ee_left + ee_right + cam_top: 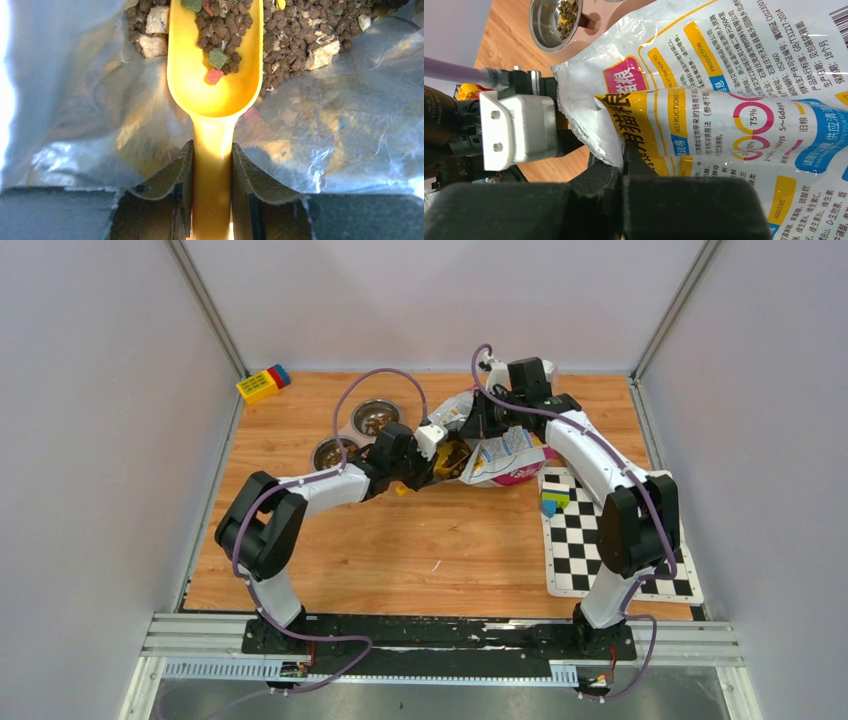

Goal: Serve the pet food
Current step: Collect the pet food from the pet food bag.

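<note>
Scoop [215,95] handle is pinched between the left gripper's [212,160] fingers. The scoop's cup is pushed into the kibble [300,30] inside the bag [734,75] and is partly loaded, with a green and a red piece on top. The bag's mouth is turned toward the left arm, silver lining exposed. The bag's upper edge is clamped by the right gripper [623,165], jaws pressed together on the film. More kibble is seen in the steel bowls [375,418] on the table [400,560], near the left gripper.
</note>
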`<action>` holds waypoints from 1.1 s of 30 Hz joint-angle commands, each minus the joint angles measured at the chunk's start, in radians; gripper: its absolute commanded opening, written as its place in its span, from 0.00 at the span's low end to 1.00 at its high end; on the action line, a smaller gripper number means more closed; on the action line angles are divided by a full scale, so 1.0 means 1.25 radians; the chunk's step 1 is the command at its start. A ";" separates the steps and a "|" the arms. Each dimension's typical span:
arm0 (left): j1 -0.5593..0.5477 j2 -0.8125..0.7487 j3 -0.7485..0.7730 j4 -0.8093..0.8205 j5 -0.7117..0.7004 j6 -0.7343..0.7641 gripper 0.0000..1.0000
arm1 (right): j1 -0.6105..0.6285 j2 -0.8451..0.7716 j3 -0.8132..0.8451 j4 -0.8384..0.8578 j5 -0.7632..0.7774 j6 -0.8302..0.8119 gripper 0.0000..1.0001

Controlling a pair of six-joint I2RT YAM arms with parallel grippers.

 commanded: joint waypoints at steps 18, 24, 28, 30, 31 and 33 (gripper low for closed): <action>0.036 -0.192 -0.017 -0.035 -0.042 0.030 0.00 | -0.046 -0.047 0.022 0.009 -0.068 0.030 0.00; 0.044 -0.231 -0.038 -0.051 -0.007 0.038 0.00 | -0.047 -0.048 0.027 0.009 -0.092 0.031 0.00; 0.048 -0.244 -0.093 0.012 0.069 0.050 0.00 | -0.048 -0.051 0.025 0.010 -0.098 0.028 0.00; 0.051 -0.257 -0.135 0.071 0.128 0.068 0.00 | -0.048 -0.052 0.024 0.011 -0.100 0.028 0.00; 0.051 -0.259 -0.158 0.115 0.149 0.076 0.00 | -0.048 -0.050 0.024 0.011 -0.101 0.028 0.00; 0.052 -0.256 -0.179 0.145 0.191 0.085 0.00 | -0.048 -0.048 0.026 0.011 -0.104 0.030 0.00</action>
